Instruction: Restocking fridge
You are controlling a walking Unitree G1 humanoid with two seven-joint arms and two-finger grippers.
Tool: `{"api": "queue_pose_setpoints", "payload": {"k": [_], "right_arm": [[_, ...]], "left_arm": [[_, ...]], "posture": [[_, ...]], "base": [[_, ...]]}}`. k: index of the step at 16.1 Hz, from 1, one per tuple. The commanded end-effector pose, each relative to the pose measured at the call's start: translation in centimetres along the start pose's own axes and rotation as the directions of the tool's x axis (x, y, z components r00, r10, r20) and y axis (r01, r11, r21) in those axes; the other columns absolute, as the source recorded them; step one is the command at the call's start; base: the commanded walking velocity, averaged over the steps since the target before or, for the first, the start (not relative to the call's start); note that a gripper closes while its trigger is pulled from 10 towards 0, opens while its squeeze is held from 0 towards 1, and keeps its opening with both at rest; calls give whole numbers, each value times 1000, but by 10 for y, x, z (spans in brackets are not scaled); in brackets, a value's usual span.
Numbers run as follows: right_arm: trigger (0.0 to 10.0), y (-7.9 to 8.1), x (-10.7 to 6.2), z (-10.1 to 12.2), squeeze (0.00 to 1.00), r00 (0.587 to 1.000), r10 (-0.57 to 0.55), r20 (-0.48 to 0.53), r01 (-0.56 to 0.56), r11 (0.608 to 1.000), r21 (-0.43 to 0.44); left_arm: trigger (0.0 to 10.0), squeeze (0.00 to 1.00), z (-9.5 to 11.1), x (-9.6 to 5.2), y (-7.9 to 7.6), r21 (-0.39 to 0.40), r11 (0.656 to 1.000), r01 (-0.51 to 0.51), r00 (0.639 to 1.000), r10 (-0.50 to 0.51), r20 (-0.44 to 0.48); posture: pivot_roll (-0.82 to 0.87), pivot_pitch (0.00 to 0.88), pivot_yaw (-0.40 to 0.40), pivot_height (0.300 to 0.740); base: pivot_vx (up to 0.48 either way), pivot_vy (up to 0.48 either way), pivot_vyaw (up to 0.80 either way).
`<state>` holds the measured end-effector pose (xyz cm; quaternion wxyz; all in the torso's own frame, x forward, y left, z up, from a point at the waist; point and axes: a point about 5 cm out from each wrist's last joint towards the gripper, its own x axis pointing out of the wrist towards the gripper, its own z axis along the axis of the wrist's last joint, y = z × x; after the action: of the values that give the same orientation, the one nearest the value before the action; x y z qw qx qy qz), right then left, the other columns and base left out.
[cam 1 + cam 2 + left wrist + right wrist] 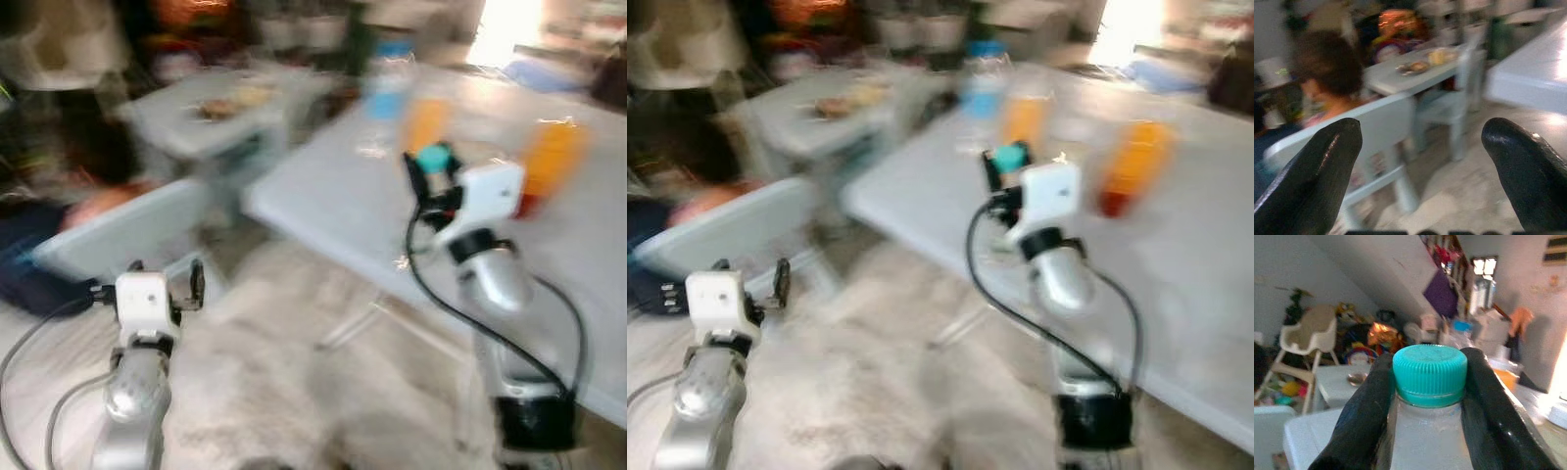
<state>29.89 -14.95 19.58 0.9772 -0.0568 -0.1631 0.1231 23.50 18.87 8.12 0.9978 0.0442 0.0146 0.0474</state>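
Gripping a clear plastic bottle with a teal ribbed cap [1430, 374] just under its cap, the right tool [436, 171] hovered over the pale grey bench [372, 211]; mid-stride jolts could loosen it. The left tool [167, 284] hung open.

This is a lived-in family home, seemingly a combined dining and play area. A long pale table [411, 196] carries drink bottles, two orange ones [549, 162] and a blue-capped one [390, 73]. Beside it stands a small child-sized table [1415, 73] with a plate of food [1413, 66] and low light-blue chairs [1381, 127]. A white high chair [1305, 340] and a heap of colourful toys [1361, 350] sit against the wall beneath what looks like a sloping staircase underside, though motion blur makes that uncertain. A person [1327, 78] sits by the little table.
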Motion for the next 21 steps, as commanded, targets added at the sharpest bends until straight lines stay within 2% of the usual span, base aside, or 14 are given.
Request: {"api": "queue_pose_setpoints", "payload": {"k": [1, 6, 8, 12, 14, 17, 19, 21], "right_arm": [[10000, 16, -9, -32, 0, 987, 56, -148, -46, 996, 71], [10000, 22, -11, -37, 0, 988, 87, -127, -77, 994, 77], [10000, 13, -23, -50, 0, 985, 37, -171, -20, 995, 100], [10000, 16, -34, -66, 0, 973, 43, -227, -21, 995, 99], [10000, 20, -35, -69, 0, 971, 57, -233, -35, 994, 100], [10000, 24, -35, -74, 0, 967, 96, -234, -80, 994, 77], [10000, 23, -36, -84, 0, 962, 94, -258, -80, 995, 65], [10000, 22, -32, -84, 0, 963, 101, -249, -92, 995, 48]], "left_arm": [[10000, 0, 0, 2, 0, 16, 1000, 3, 1000, -3, 3], [10000, 0, -3, 2, 0, 20, 1000, -23, 1000, 23, 6], [10000, 0, -8, -9, 3, 41, 999, -18, 1000, 18, -7], [10000, 0, -19, -21, 13, 79, 996, -39, 998, 43, -47], [10000, 0, -24, -22, 15, 87, 995, -44, 997, 49, -57], [10000, 0, -19, -20, 16, 150, 987, -63, 997, 69, -33], [10000, 0, -23, -21, 22, 133, 987, -95, 994, 102, -41], [10000, 0, -25, -20, 23, 135, 986, -102, 993, 109, -43]], "posture": [[-19, 21, 54, 740], [-11, 0, 59, 740], [4, 0, 57, 740], [23, 0, 47, 740], [34, 1, 40, 740], [60, 4, 16, 740], [60, 0, 9, 740], [59, 0, 3, 740]], "base": [[0, 0, 794], [0, 0, 794], [0, 0, 794], [0, 0, 794], [0, 0, 794], [0, 0, 794], [0, 0, 794], [0, 0, 794]]}}
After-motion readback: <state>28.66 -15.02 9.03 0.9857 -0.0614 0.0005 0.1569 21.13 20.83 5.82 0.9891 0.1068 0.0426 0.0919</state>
